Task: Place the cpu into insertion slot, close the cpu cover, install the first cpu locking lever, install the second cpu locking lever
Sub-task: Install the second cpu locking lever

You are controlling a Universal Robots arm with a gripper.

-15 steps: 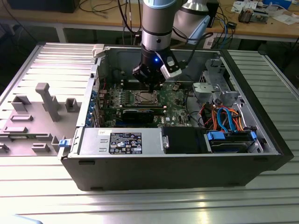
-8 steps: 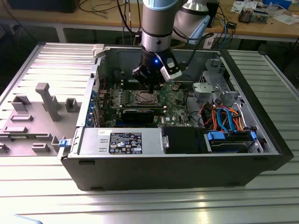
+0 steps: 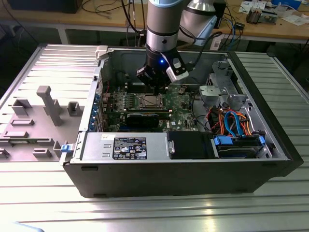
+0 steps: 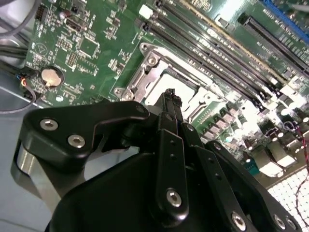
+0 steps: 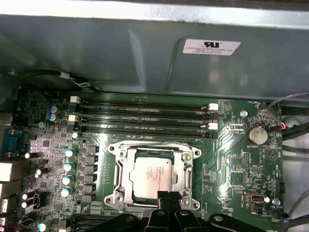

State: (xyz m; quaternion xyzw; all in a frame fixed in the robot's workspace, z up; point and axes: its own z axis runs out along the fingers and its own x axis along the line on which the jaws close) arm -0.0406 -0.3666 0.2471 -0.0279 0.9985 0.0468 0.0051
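Note:
The cpu [image 5: 152, 173], a silvery square chip, lies flat in the insertion slot [image 5: 132, 180] on the green board. Around it lies the cpu cover [image 5: 187, 166], a silvery frame, flat on the socket with the chip showing through its window. My gripper [image 5: 169, 195] is shut, fingertips pressed together with nothing between them, hovering at one edge of the socket. In the second wrist view the gripper [image 4: 170, 94] points down at the cpu cover [image 4: 145, 72]. In the exterior view the gripper [image 3: 155, 88] hangs just above the socket [image 3: 149, 101]. I cannot make out the locking levers.
Long black memory slots [image 5: 145, 116] run beside the socket, with the case's metal wall [image 5: 120, 53] behind them. A black graphics card [image 3: 142, 118], a power supply box [image 3: 128, 147] and a drive cage with coloured cables [image 3: 231, 121] fill the case.

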